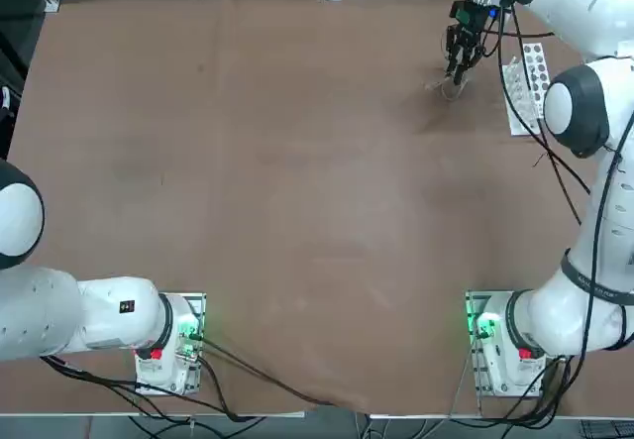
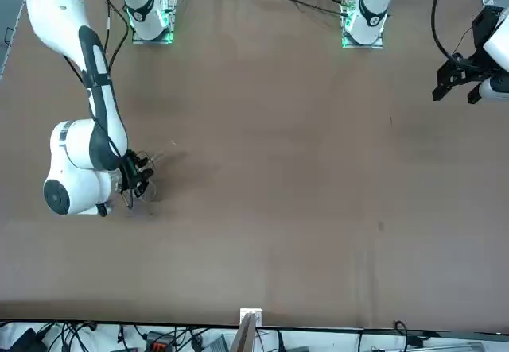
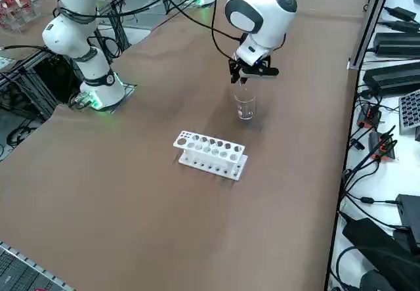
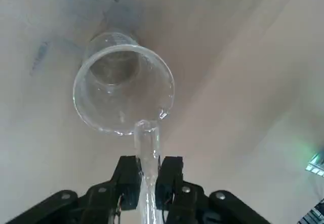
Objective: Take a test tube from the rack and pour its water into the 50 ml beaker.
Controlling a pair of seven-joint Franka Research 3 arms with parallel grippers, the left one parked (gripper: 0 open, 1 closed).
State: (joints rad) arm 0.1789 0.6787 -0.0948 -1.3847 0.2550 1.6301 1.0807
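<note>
White rack (image 3: 210, 154) lies nearest side camera on brown worktop (image 3: 131, 192), holes up. Beyond it, toward 12 o'clock, glass beaker (image 3: 245, 104) stands upright, well apart from rack. Right gripper (image 3: 244, 76) hangs just above beaker, jaws clamped on test tube (image 4: 147, 148). Tube mouth rests at beaker (image 4: 123, 82) rim. Water not discernible.

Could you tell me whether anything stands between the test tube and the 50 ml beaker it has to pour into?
Nothing visible does. The right hand is shut on the test tube, whose mouth already sits at the rim of the 50 ml beaker. The rack stands apart.
</note>
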